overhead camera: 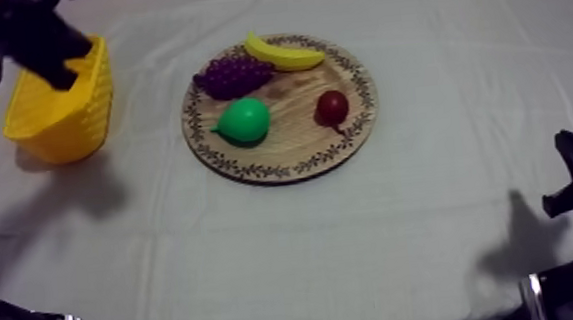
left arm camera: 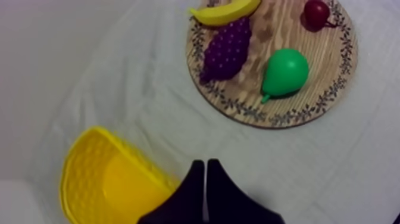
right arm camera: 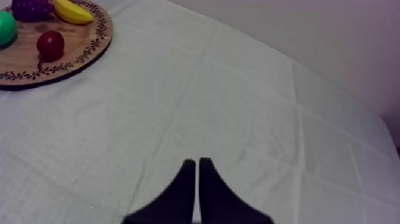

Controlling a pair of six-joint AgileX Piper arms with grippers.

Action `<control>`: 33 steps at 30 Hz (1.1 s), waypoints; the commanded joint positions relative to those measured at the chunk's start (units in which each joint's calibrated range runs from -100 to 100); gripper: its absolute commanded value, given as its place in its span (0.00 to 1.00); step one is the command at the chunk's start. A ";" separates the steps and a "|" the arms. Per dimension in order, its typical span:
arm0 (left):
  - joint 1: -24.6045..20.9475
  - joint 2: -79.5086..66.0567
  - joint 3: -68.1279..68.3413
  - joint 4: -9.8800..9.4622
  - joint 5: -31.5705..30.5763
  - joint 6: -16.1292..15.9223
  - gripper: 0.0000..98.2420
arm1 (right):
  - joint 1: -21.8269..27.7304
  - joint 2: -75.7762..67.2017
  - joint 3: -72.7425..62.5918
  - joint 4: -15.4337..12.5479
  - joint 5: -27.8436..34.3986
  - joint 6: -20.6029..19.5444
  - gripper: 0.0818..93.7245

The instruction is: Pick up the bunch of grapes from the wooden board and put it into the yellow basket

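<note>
The purple bunch of grapes (overhead camera: 232,75) lies at the back left of the round wooden board (overhead camera: 293,136), beside a banana (overhead camera: 283,54). The yellow basket (overhead camera: 55,109) stands to the left of the board. My left gripper (overhead camera: 69,77) hangs over the basket's far rim, apart from the grapes. In the left wrist view its fingers (left arm camera: 205,170) lie together as a narrow wedge, shut on nothing, above the basket (left arm camera: 104,184), with the grapes (left arm camera: 226,47) on the board (left arm camera: 256,53) farther off. My right gripper (right arm camera: 196,167) is shut on nothing over bare cloth.
A green pear (overhead camera: 244,121) and a small red fruit (overhead camera: 333,107) also lie on the board. My right gripper (overhead camera: 556,204) sits low at the table's right edge. Bare cloth spreads in front of the board and to its right.
</note>
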 commanded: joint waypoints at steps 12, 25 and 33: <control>4.95 30.30 -31.41 -2.99 6.47 -2.38 0.00 | -0.01 0.00 0.00 -0.01 0.02 0.01 0.00; 6.11 42.47 -42.83 -3.32 10.67 -3.00 0.06 | -0.01 0.00 0.00 -0.01 0.02 0.01 0.00; 6.53 43.77 -44.93 -3.99 13.31 -3.63 0.39 | -0.01 0.00 0.00 -0.01 0.02 0.01 0.00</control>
